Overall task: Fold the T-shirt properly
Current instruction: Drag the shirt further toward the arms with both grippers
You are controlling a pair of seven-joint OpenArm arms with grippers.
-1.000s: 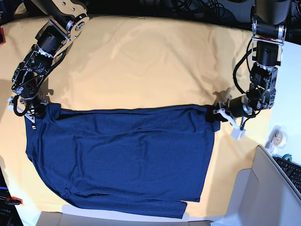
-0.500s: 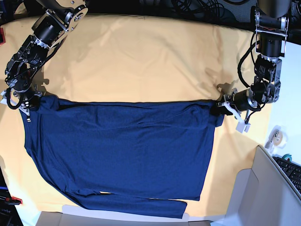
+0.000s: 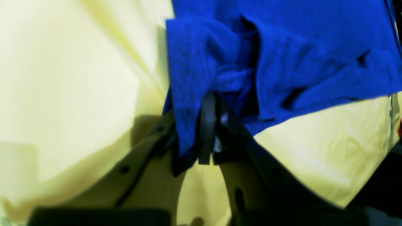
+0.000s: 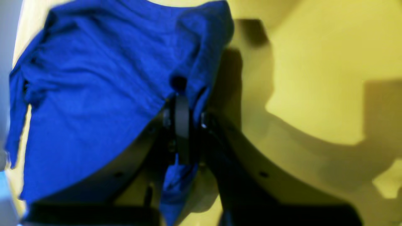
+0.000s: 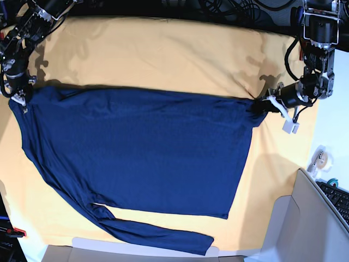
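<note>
Two grippers hold the T-shirt [image 5: 136, 147] by its far edge, one at each end of that edge. The right gripper [image 5: 19, 94] pinches the corner at the base view's left, the left gripper [image 5: 260, 105] the corner at its right, and both pairs of jaws are pressed together on bunched navy fabric. The shirt lies spread on the yellow table cloth [image 5: 163, 54], its long axis running from one gripper to the other, its body reaching from that held edge toward the table's near side — so the cloth lies inward and nearward of both jaws, neither arm nearer than the other. A sleeve [image 5: 158, 237] trails along the near edge. The base view gives this whole layout, but the jaws there are too small to judge. The wrist views show the grips themselves — fabric gathered and clamped in the left gripper [image 3: 209, 125] and the right gripper [image 4: 182, 122].
</note>
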